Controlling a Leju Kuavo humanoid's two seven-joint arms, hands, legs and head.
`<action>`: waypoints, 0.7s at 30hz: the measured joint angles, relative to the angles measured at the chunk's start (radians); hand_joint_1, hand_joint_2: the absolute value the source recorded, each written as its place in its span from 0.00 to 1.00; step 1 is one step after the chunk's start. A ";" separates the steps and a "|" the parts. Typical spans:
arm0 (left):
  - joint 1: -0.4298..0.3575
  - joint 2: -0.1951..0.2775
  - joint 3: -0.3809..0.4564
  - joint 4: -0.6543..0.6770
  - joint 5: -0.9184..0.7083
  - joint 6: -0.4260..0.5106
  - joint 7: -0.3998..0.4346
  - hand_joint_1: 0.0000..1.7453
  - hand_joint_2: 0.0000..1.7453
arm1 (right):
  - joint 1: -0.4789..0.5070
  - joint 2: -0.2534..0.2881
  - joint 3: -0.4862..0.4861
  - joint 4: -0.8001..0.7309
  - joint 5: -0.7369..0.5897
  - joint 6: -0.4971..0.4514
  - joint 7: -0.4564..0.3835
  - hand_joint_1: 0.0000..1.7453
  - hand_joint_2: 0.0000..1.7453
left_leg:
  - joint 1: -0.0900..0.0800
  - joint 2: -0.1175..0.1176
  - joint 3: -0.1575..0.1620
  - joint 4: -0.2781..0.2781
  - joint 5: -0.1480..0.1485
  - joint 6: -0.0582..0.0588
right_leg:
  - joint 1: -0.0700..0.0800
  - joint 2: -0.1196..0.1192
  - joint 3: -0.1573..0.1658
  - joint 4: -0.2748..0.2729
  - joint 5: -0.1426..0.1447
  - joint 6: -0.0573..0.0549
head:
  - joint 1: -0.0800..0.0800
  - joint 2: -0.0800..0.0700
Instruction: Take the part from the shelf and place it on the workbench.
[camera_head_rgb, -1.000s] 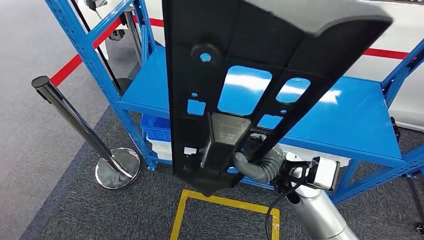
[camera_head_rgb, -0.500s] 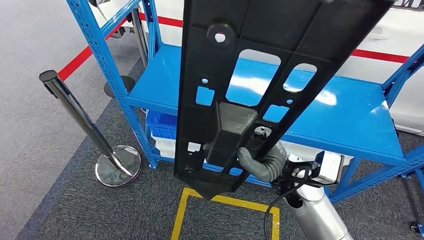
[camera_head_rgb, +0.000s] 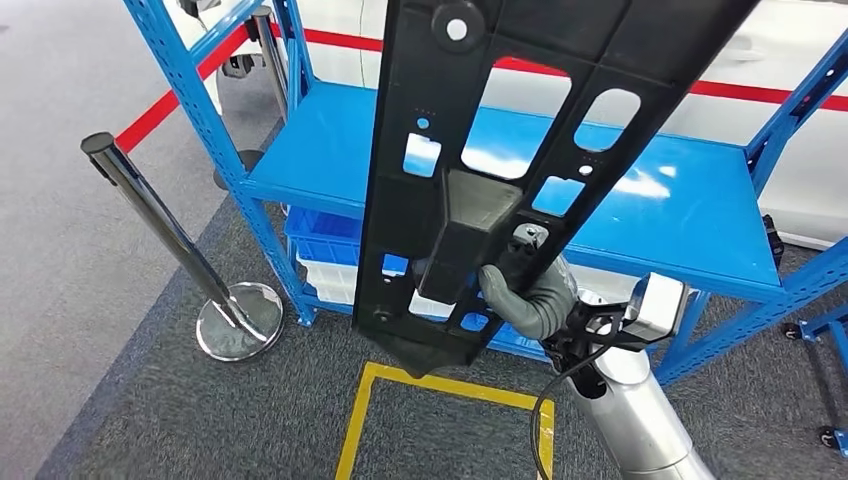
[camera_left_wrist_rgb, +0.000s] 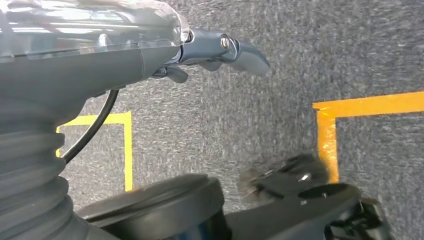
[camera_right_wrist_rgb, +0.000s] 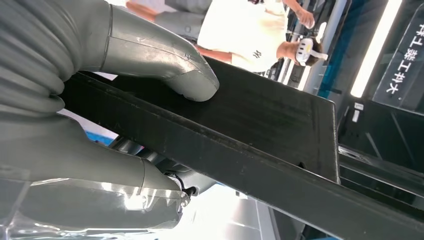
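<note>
The part (camera_head_rgb: 520, 130) is a long black plastic panel with several cut-outs and a boxy block at its middle. My right hand (camera_head_rgb: 525, 295) grips it near its lower end and holds it up, tilted, close in front of the head camera and above the blue shelf (camera_head_rgb: 690, 220). In the right wrist view the grey thumb (camera_right_wrist_rgb: 165, 65) presses on the flat black face of the part (camera_right_wrist_rgb: 260, 125). My left hand (camera_left_wrist_rgb: 220, 50) hangs over the grey carpet with its dark fingers stretched out and nothing in them.
A chrome stanchion (camera_head_rgb: 160, 230) stands left of the shelf frame. Blue and white bins (camera_head_rgb: 320, 255) sit under the shelf board. A yellow floor square (camera_head_rgb: 440, 390) lies below the part. A person in a white shirt (camera_right_wrist_rgb: 240, 30) stands beyond the panel.
The part has shifted in the head view and my right hand has moved a little, at about the same height. The whole view has shifted slightly, so the camera moved.
</note>
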 joint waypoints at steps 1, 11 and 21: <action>0.000 0.000 0.000 0.000 0.000 0.000 0.000 0.00 1.00 | 0.000 0.001 -0.001 0.003 0.000 0.000 0.001 1.00 1.00 | 0.000 0.000 0.008 0.023 -0.014 0.000 | 0.002 -0.001 -0.014 0.001 0.010 0.000 | 0.000 0.000; 0.000 0.001 0.000 0.000 -0.003 0.000 0.000 0.00 1.00 | -0.023 0.010 -0.008 0.031 0.000 0.009 0.002 1.00 1.00 | -0.010 0.002 0.216 -0.272 0.088 0.045 | -0.001 0.001 -0.081 0.028 0.046 0.042 | 0.000 0.000; 0.002 -0.001 0.000 0.000 -0.004 -0.001 0.000 0.00 1.00 | -0.040 0.012 -0.010 0.054 -0.001 0.010 0.005 1.00 1.00 | -0.012 0.002 0.075 -0.262 0.201 0.040 | -0.009 0.008 0.071 0.072 -0.084 0.045 | -0.001 0.000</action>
